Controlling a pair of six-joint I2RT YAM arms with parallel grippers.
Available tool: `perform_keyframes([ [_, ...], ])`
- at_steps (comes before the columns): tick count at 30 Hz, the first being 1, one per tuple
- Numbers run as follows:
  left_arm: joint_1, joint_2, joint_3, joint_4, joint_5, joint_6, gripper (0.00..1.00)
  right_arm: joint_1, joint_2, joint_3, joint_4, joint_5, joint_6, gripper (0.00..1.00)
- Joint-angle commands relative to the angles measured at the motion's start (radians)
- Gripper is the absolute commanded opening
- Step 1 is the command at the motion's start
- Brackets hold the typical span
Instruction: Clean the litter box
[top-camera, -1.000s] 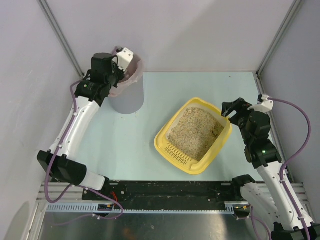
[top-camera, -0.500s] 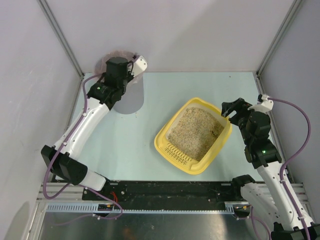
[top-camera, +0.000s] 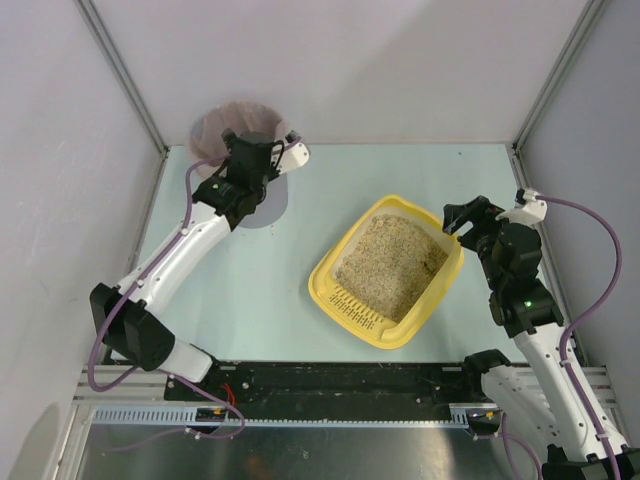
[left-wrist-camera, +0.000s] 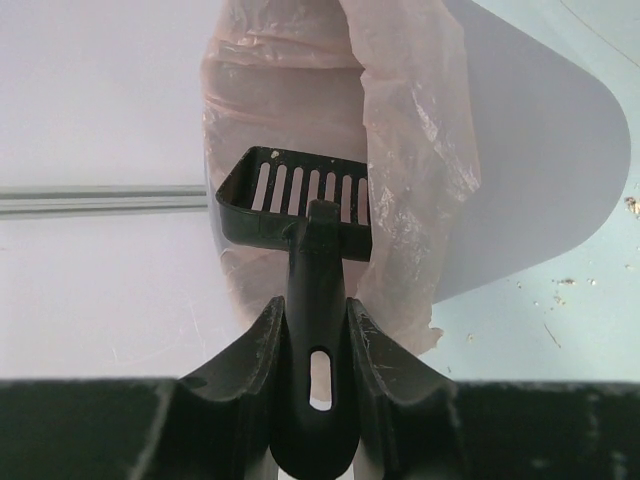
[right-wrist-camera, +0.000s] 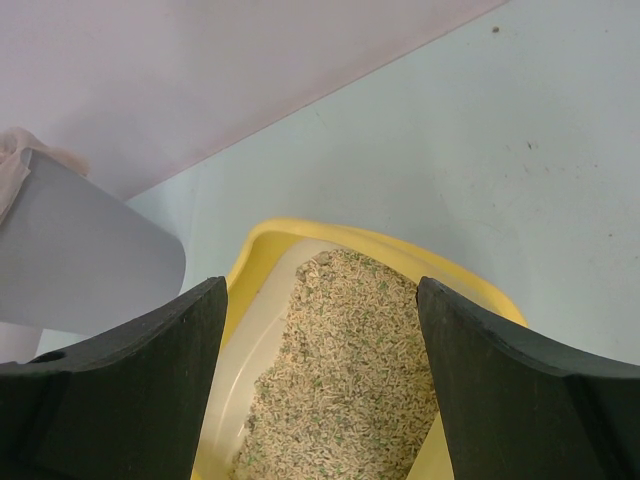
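1. Top view: the box lies right of centre, with its slotted edge nearest the arm bases. The right gripper hovers at the box's far right corner. The left arm extends to the bin, well left of and beyond the box.
2. Left wrist: the left gripper is clenched on the handle of a black slotted scoop, its head inside the bin's pink liner.
3. Right wrist: the jaws are spread wide and grasp nothing. The litter in the box lies below them.
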Motion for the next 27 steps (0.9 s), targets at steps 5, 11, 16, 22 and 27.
perform_keyframes([
  [5,-0.007,-0.055,0.116,0.057,-0.064,-0.062,0.0,-0.004,-0.015,0.001,0.034,0.004,-0.003,0.81],
  [11,-0.029,-0.113,0.047,0.094,-0.038,-0.105,0.0,-0.004,-0.015,0.001,0.037,-0.002,0.0,0.81],
  [16,-0.029,-0.146,-0.087,0.097,0.028,-0.188,0.0,-0.002,-0.013,0.002,0.039,0.0,0.002,0.81],
  [22,-0.029,-0.146,-0.14,0.113,-0.006,-0.217,0.0,-0.001,-0.003,0.001,0.043,-0.011,0.009,0.81],
  [27,-0.029,-0.144,-0.094,0.128,-0.027,-0.235,0.0,-0.002,0.0,0.002,0.047,-0.017,0.013,0.81],
])
